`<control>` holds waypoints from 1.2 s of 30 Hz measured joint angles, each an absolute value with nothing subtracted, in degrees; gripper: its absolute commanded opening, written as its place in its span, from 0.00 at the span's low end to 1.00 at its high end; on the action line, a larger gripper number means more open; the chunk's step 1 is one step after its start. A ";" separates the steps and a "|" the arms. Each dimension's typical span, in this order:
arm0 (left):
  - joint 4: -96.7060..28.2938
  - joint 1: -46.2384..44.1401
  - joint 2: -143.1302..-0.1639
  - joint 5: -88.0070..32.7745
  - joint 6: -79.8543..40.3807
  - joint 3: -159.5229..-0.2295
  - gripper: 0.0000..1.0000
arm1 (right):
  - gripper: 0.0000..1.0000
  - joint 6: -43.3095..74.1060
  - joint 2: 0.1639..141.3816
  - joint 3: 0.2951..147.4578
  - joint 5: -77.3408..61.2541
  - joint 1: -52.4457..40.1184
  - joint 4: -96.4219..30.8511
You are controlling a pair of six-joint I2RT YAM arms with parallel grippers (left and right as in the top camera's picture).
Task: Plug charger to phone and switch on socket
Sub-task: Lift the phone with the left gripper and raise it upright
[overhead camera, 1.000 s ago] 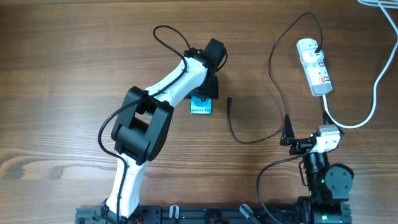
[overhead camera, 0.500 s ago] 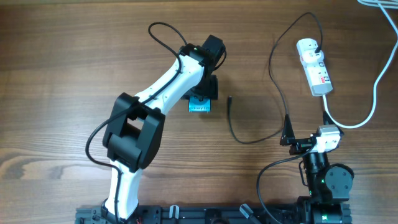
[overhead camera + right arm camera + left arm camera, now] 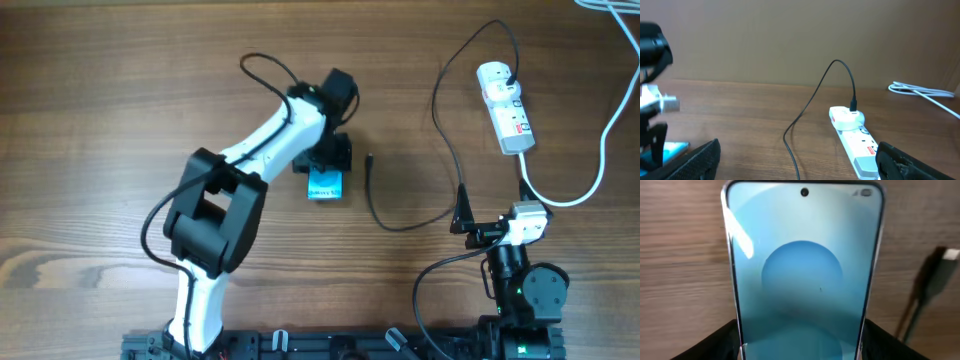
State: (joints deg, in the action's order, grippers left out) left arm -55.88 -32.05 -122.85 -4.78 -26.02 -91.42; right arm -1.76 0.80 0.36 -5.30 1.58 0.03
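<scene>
The left arm is seen from overhead rising from its base at the near edge of the counter (image 3: 100,120). It is bent at a dark elbow block, and its white forearm is stretched away and to the right. Its wrist is turned downward, so that the left pincer (image 3: 323,160) is set directly over the phone (image 3: 324,186). In the left wrist view the phone is shown held just above the wood, screen up. One dark finger (image 3: 715,342) is pressed to each long edge near the closer end, so the phone is pinched across its width. The cyan screen is angled steeply from the forearm's line.

The charger (image 3: 370,159) is laid on the counter just to the right of the phone, apart from it. Its dark plug tip is pointed away from the base, and its thin black cable is curved back and up to the socket (image 3: 506,108). The socket is placed at the far right of the counter, well apart from the phone, with a thick white cord (image 3: 590,180) led off toward the right edge.

The right arm is folded compactly over its own base at the near right. The right pincer (image 3: 797,155) is held level above the counter and aimed toward the socket. Its two fingers are spread wide, and nothing is held between them.
</scene>
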 measured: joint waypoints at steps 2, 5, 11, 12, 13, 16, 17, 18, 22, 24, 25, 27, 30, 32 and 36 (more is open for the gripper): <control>-52.36 -33.08 -122.78 -4.14 -26.30 -88.23 0.70 | 1.00 -1.76 0.78 0.36 -5.30 1.58 0.01; -49.23 -33.28 -121.34 -4.12 -27.11 -85.73 0.80 | 1.00 -1.76 0.78 0.36 -5.28 1.58 0.01; -46.28 -33.32 -120.29 -2.81 -27.77 -84.09 0.88 | 1.00 -1.76 0.80 0.36 -5.30 1.58 0.03; -46.19 -33.32 -120.27 -2.66 -27.75 -84.07 0.88 | 1.00 -1.76 0.78 0.36 -5.30 1.58 0.01; -46.19 -33.32 -120.25 -2.57 -27.75 -84.05 0.88 | 1.00 -1.76 0.78 0.36 -5.30 1.58 0.03; -46.17 -33.41 -120.25 -1.67 -27.73 -83.99 0.88 | 1.00 -1.76 0.80 0.36 -5.30 1.58 0.01; -46.17 -33.74 -120.25 -0.73 -27.70 -83.88 0.88 | 1.00 -1.76 0.78 0.36 -5.30 1.58 0.03; -46.15 -34.04 -120.25 -0.25 -27.73 -83.83 0.88 | 1.00 -1.76 0.78 0.36 -5.30 1.58 0.01; -46.00 -35.66 -120.25 3.62 -29.39 -83.40 0.88 | 1.00 -1.76 0.78 0.36 -5.30 1.58 0.03; -45.98 -36.07 -120.25 4.56 -30.17 -83.24 0.87 | 1.00 -1.76 0.78 0.36 -5.30 1.58 0.01; -45.98 -36.07 -120.25 4.60 -30.55 -83.22 0.87 | 1.00 -1.78 0.78 0.36 -5.30 1.58 0.01; -45.98 -36.07 -120.25 4.60 -30.79 -83.22 0.86 | 1.00 -1.78 0.78 0.36 -5.30 1.58 0.03; -45.95 -36.07 -120.25 4.60 -31.22 -83.20 0.84 | 1.00 -1.76 0.78 0.36 -5.30 1.58 0.01; -45.91 -36.07 -120.25 4.67 -31.90 -83.20 0.84 | 1.00 -1.76 0.78 0.36 -5.30 1.58 0.03; -45.89 -36.23 -120.25 4.69 -32.18 -83.20 0.79 | 1.00 -1.76 0.80 0.36 -5.30 1.58 0.01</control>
